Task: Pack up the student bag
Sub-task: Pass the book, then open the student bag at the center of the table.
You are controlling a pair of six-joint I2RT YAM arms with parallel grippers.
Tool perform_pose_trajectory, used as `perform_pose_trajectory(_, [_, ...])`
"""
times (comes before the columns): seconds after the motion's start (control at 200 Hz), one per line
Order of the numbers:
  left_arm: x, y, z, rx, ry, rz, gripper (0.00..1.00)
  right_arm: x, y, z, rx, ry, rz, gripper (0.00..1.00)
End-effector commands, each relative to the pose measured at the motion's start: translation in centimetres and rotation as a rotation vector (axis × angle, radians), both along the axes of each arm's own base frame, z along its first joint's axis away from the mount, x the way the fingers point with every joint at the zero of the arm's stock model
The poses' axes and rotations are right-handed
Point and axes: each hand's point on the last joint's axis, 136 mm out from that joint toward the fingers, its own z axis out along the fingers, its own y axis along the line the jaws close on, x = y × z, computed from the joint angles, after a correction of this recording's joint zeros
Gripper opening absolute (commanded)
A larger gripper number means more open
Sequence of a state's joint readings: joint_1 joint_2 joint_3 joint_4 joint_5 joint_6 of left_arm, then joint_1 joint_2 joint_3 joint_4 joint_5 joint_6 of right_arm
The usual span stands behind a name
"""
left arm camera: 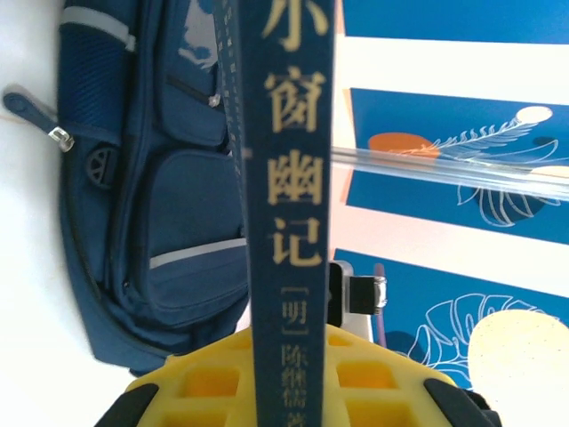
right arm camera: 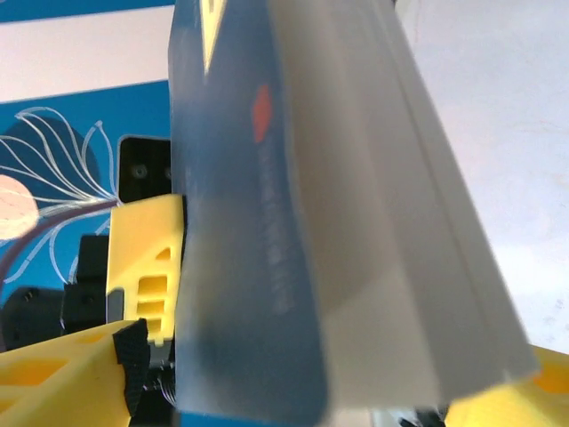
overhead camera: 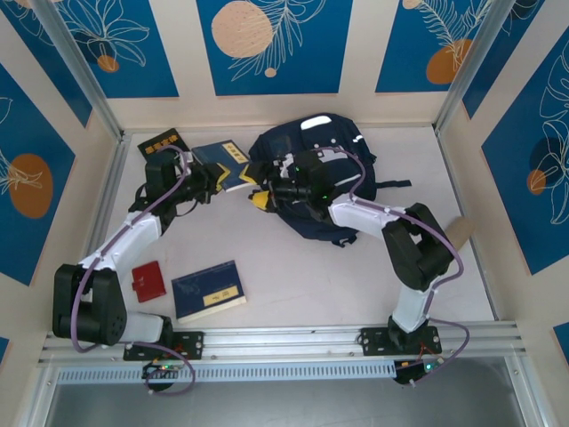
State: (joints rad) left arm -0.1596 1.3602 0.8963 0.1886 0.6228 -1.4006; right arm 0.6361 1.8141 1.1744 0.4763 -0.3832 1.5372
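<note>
The student bag (overhead camera: 298, 144) lies at the back middle of the table, dark navy with white patches; its pockets also appear in the left wrist view (left arm camera: 169, 205). A navy book with gold lettering (overhead camera: 227, 160) hangs just left of the bag. My left gripper (overhead camera: 212, 182) is shut on it, and its spine (left arm camera: 289, 178) stands upright between the yellow jaws (left arm camera: 293, 382). My right gripper (overhead camera: 264, 192) reaches over the bag to the book's other end. Its jaws (right arm camera: 293, 396) stand open on either side of the book (right arm camera: 249, 222), with a gap at the left finger (right arm camera: 53, 374).
A yellow-and-black book (overhead camera: 163, 142) lies at the back left. Near the front left are a small red booklet (overhead camera: 148, 280) and another navy book (overhead camera: 209, 290). A brown cardboard piece (overhead camera: 460, 233) sits by the right wall. Metal frame posts stand at the back corners.
</note>
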Motion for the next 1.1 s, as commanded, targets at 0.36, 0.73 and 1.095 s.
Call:
perform_pose_trajectory(0.36, [-0.2,-1.6,4.1,-0.039,-0.134,-0.052,0.06,2.2,0.0,3.5,0.082,-0.013,-0.052,0.22])
perform_pose_trajectory(0.73, [-2.4,-2.3,-0.4,0.341,-0.092,-0.23,0.7,1.5,-10.4,3.3,-0.251,-0.179,-0.222,0.05])
perform_pose_trajectory(1.095, [-1.6,-12.0,-2.8,0.837,-0.251,-0.543,0.76,-2.4,-27.6,1.7,-0.753,-0.16,-0.432,0.05])
